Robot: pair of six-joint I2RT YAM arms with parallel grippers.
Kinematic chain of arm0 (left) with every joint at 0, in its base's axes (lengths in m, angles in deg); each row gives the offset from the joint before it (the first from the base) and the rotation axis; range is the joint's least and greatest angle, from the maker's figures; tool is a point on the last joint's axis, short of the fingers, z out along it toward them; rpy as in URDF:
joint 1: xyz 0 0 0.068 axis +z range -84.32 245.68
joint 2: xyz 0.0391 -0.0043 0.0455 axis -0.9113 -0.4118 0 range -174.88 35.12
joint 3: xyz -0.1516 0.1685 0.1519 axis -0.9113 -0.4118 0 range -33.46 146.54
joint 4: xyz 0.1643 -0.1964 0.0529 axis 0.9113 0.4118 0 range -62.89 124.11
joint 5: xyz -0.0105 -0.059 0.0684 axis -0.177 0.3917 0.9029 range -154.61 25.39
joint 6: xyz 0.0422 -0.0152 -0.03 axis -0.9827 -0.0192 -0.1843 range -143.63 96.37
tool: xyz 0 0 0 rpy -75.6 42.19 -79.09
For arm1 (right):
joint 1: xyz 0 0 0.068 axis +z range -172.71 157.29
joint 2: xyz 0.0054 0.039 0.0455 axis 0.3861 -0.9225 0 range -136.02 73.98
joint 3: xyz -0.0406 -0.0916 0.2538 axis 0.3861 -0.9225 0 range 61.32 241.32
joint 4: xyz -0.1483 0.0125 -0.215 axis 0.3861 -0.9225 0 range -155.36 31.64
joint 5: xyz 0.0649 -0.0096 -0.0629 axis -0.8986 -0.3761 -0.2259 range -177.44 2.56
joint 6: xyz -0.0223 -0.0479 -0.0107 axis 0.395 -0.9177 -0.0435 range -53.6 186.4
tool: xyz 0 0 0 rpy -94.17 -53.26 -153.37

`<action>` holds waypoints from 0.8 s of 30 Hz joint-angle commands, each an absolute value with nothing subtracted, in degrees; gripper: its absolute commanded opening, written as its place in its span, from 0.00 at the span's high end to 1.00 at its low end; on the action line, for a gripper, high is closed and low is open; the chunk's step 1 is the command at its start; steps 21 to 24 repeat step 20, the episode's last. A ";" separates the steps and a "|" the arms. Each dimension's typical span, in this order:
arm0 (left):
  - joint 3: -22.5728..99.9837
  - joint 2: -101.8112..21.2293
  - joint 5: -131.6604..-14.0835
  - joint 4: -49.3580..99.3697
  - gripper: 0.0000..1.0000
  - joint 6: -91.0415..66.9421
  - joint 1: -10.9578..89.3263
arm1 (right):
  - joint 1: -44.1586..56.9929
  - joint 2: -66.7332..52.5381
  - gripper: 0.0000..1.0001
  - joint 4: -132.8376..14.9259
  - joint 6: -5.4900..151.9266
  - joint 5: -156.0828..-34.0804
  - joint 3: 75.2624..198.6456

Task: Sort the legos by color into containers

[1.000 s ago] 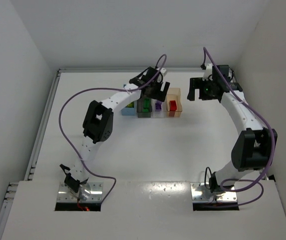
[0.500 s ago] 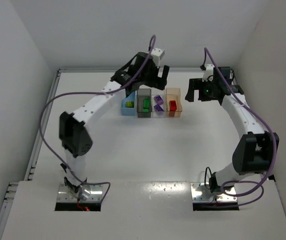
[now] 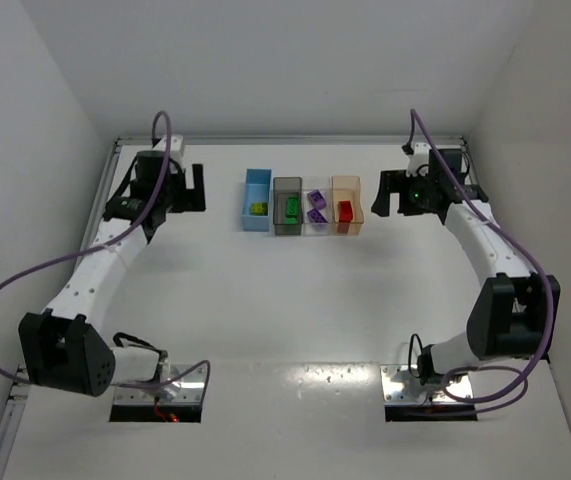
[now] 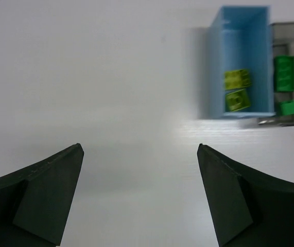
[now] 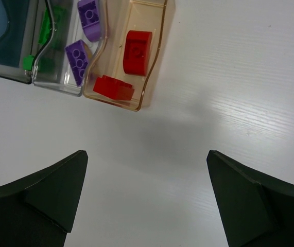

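Hanging with its jaws wide apart and nothing between them, the left gripper (image 3: 187,188) sat over the white table (image 3: 265,300), well to the left of the row of containers. Its wrist camera showed two dark fingertips (image 4: 59,170) framing bare tabletop, with the blue bin (image 4: 216,62) off to the upper right. The right gripper (image 3: 390,193) was likewise spread open and empty, just to the right of the row.

Between the two arms, four bins stood touching side by side. From left to right they were the blue one, a smoky grey bin (image 3: 287,182), a clear bin (image 3: 316,186) and a pale orange bin (image 3: 346,182).

Each bin held bricks of one colour:
- Two yellow-green bricks (image 4: 237,78) lay in the blue bin.
- Two dark green bricks (image 4: 284,73) lay in the grey bin.
- Two purple bricks (image 5: 78,60) lay in the clear bin.
- Two red bricks (image 5: 137,49) lay in the orange bin.

No brick was seen outside a bin in any view. Judging from that, the sorting looked finished. The arms most likely sat out to either side, jaws open, because nothing was left to pick up and the row needed no further handling.
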State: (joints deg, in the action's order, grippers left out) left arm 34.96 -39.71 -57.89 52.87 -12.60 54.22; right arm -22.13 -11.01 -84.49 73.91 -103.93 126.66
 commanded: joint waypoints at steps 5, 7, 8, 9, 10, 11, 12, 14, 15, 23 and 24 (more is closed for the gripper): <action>22.29 -27.73 -62.76 51.81 0.00 -17.48 65.58 | -26.83 -6.96 0.00 -80.68 69.76 -102.38 124.61; 19.72 -26.59 -65.73 51.20 0.00 -20.02 69.98 | -27.80 -6.26 0.00 -80.68 68.43 -102.38 122.50; 17.62 -25.80 -66.97 51.19 0.00 -20.98 71.47 | -28.33 -4.87 0.00 -80.68 66.95 -103.25 121.62; 16.90 -25.79 -67.94 51.19 0.00 -22.73 74.44 | -29.12 -4.25 0.00 -80.68 66.24 -103.26 119.52; 16.11 -25.79 -70.56 51.19 0.00 -23.62 75.78 | -29.13 -3.54 0.00 -80.68 65.71 -103.87 118.46; 15.50 -25.18 -71.46 51.19 0.00 -24.41 76.84 | -30.00 -2.75 0.00 -80.16 65.18 -103.88 117.40; 14.45 -25.18 -71.99 51.19 0.00 -25.55 78.24 | -30.79 -1.53 0.00 -80.16 64.56 -103.88 115.65; 13.74 -25.18 -71.99 50.49 0.00 -25.56 78.95 | -31.67 -0.38 0.00 -80.16 63.33 -104.58 114.41; 13.21 -25.18 -71.99 49.88 0.00 -26.43 79.56 | -32.63 -0.37 0.00 -80.16 63.33 -105.28 113.71; 11.89 -23.52 -73.04 49.35 0.00 -28.19 80.80 | -35.27 -0.37 0.00 -80.68 62.10 -107.82 113.70; 11.89 -23.52 -73.04 49.35 0.00 -28.19 80.80 | -35.27 -0.37 0.00 -80.68 62.10 -107.82 113.70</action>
